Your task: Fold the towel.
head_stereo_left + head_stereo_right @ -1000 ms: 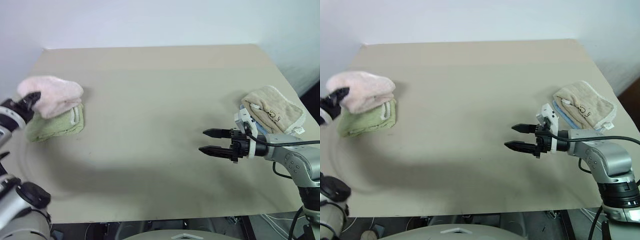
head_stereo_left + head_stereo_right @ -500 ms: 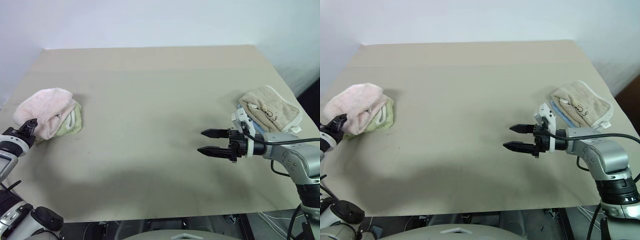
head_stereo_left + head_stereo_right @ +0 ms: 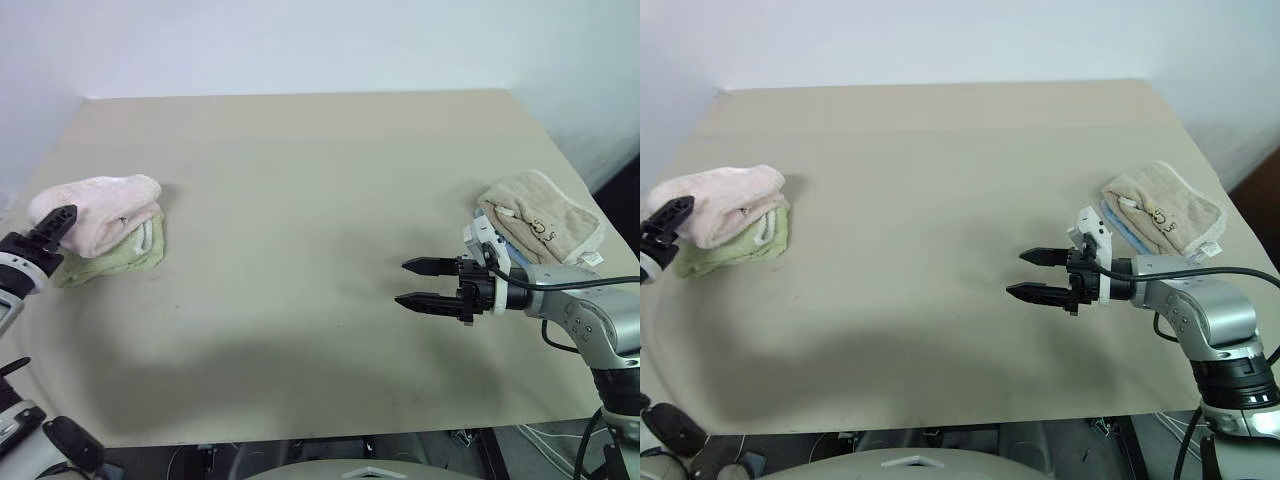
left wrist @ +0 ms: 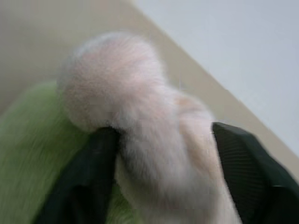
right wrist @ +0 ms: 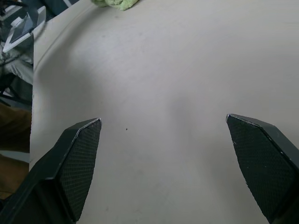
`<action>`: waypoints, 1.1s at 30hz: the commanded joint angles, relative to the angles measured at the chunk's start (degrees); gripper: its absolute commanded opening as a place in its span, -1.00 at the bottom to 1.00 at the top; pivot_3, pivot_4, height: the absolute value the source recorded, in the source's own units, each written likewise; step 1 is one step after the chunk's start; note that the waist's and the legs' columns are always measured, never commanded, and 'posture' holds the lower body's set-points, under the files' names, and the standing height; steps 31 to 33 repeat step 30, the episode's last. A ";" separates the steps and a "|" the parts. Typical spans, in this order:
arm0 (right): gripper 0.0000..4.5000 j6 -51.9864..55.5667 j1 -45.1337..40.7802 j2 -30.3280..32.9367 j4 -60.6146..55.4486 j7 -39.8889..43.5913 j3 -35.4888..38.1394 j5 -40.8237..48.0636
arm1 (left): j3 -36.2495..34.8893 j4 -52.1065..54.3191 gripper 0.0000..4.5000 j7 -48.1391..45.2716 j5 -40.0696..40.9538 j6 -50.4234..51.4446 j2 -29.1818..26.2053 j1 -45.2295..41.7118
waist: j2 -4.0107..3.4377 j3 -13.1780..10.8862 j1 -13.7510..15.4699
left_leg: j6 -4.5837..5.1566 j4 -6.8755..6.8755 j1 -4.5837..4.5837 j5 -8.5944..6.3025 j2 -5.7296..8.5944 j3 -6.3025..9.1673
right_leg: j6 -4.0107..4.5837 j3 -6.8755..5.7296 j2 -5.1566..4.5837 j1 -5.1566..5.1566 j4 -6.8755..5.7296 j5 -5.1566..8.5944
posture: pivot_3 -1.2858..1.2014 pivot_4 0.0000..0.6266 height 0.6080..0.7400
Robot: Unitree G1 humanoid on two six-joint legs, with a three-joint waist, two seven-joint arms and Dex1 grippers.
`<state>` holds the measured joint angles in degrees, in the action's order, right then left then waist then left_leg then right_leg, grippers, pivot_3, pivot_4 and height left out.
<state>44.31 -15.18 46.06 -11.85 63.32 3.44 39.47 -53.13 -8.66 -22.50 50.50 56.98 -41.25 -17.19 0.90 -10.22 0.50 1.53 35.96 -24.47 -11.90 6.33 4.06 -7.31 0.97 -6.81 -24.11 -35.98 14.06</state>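
The folded pale pink terry cloth towel (image 3: 97, 212) lies at the left side of the flat beige table (image 3: 300, 250), stacked on top of a folded light green terry towel (image 3: 115, 256) whose edge shows beneath it and toward the table's near side. The left gripper (image 3: 52, 235) sits at the outer left end of the pink bundle, right against it. In the left wrist view the gripper's two black fingers (image 4: 88, 182) stand apart with the rounded pink fold (image 4: 140, 135) bulging between them; the jaws look spread, and whether the pads press the cloth cannot be told. The green towel (image 4: 32, 154) shows below the pink one there.

The right gripper (image 3: 420, 283) hangs over bare table on the right side, well apart from the pink towel, pointing toward the table's left with its jaws wide and nothing between them. Just behind that arm, near the right edge, lies a folded beige tan terry towel (image 3: 540, 220) with a small dark embroidered mark
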 commanded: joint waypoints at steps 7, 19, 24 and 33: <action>1.00 -1.59 -0.57 1.00 0.27 0.97 2.82 0.70 | 2.04 1.52 0.99 -22.80 -5.56 -9.13 -14.68 15.75 | -0.03 -0.01 -0.18 | 0.00 -0.21 0.00 0.00 -0.16 -0.29 | 0.30 0.15 -0.01 -0.19 0.09 0.12 | 0.03 -0.52 0.82; 1.00 -4.64 2.07 5.53 3.44 5.65 10.03 0.97 | 16.81 5.08 0.99 -53.15 -12.03 -37.51 -13.03 16.51 | -0.17 0.01 0.25 | 0.11 -0.77 -0.04 -0.06 -0.31 -0.72 | 0.62 0.09 -0.17 -0.17 0.84 0.17 | 0.03 -0.52 0.82; 1.00 -12.54 6.65 6.86 6.55 7.13 15.39 -2.17 | 27.23 2.81 0.99 -60.25 -15.42 -46.35 -8.44 12.54 | -0.18 0.02 -0.14 | 0.23 -0.85 -0.04 -0.13 -0.32 -0.98 | 0.39 0.03 -0.25 -0.18 0.73 0.03 | 0.03 -0.52 0.82; 1.00 -21.48 13.80 6.34 6.56 6.94 21.68 -5.03 | 32.81 -3.61 0.99 -65.71 -17.22 -53.24 -4.41 9.87 | -0.20 0.03 -0.11 | 0.23 -0.76 -0.02 -0.13 -0.34 -1.01 | 0.37 0.01 -0.23 -0.14 0.70 0.03 | 0.03 -0.52 0.82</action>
